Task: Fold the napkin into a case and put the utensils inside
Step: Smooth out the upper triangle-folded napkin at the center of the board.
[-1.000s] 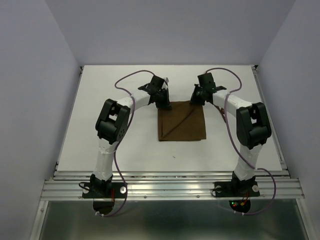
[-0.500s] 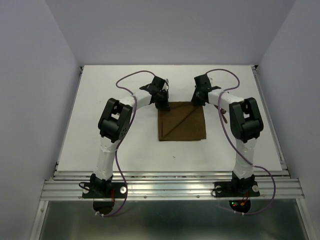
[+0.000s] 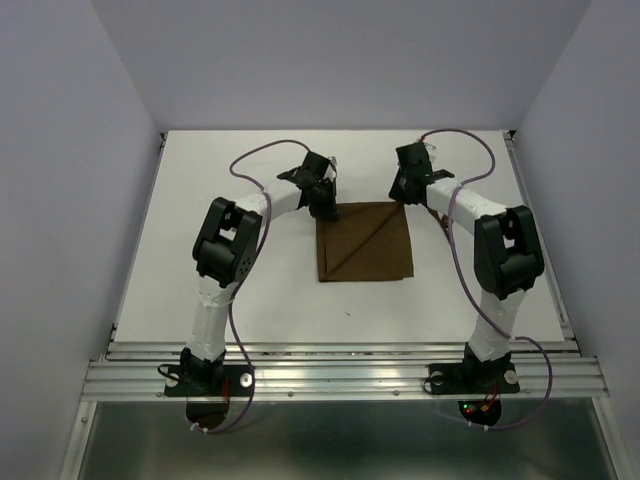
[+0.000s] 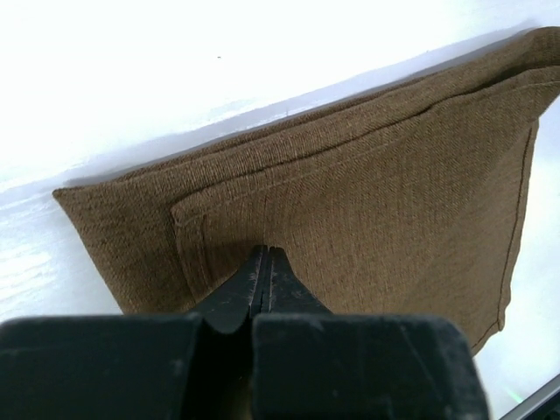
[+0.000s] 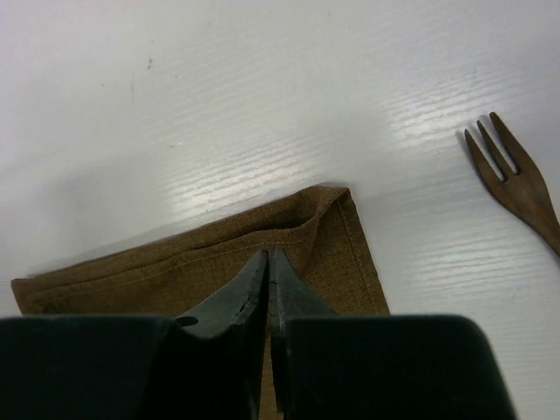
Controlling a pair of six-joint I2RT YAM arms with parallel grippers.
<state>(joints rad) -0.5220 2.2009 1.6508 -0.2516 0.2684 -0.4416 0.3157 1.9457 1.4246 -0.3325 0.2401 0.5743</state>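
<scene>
The dark brown napkin (image 3: pixel 363 243) lies flat in the middle of the table, folded to a rough square with a diagonal crease. My left gripper (image 3: pixel 328 208) is shut, its tips resting on the napkin's far left corner (image 4: pixel 367 192) with no cloth visibly between them. My right gripper (image 3: pixel 401 197) stands over the far right corner (image 5: pixel 219 262), jaws together but for a hairline slit, nothing seen pinched. A dark brown fork (image 5: pixel 516 188) lies on the bare table to the right of that corner. The spoon is out of view.
White table (image 3: pixel 200 250) with pale walls at the back and sides. A metal rail (image 3: pixel 340 375) runs along the near edge by the arm bases. Purple cables loop above both forearms.
The right arm has shifted a little, its wrist edging right and back over the napkin's far right corner. The left arm and the napkin have stayed put.
</scene>
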